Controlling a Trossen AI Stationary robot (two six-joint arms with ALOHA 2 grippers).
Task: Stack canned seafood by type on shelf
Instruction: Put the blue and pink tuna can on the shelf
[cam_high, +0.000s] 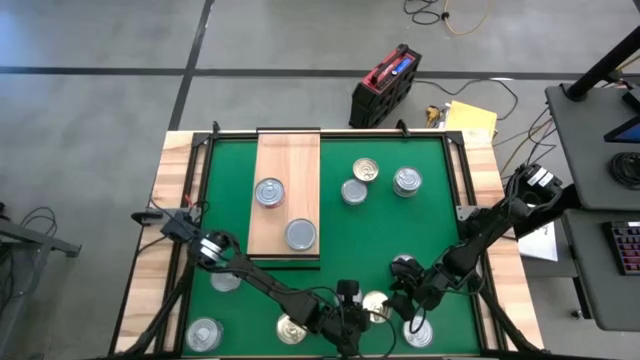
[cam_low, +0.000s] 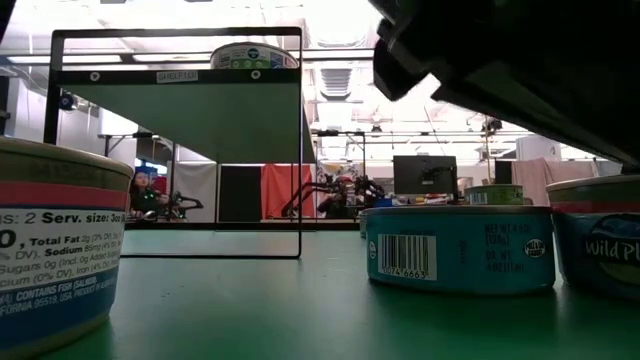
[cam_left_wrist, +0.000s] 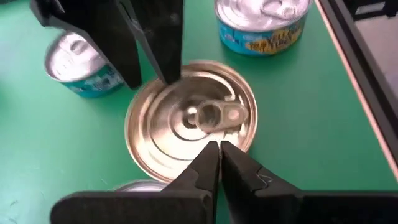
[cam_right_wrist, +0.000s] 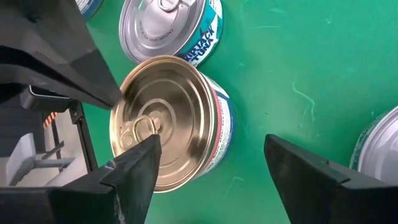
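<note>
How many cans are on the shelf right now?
2: one can mid-board on the shelf, another can near its front end. The rest sit on the mat.

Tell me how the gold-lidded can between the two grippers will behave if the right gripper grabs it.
The gold-lidded can looks rigid metal, so it should not give. It sits flat and squat, unlikely to tip or roll. Its smooth wall may slip in the open right gripper.

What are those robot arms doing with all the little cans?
They are sorting cans onto the wooden shelf, where two cans already sit. Right now both arms meet at the near edge over a gold can. The left claw is shut and hovers just above its lid. The right claw is open beside it. Nothing is lifted yet.
</note>
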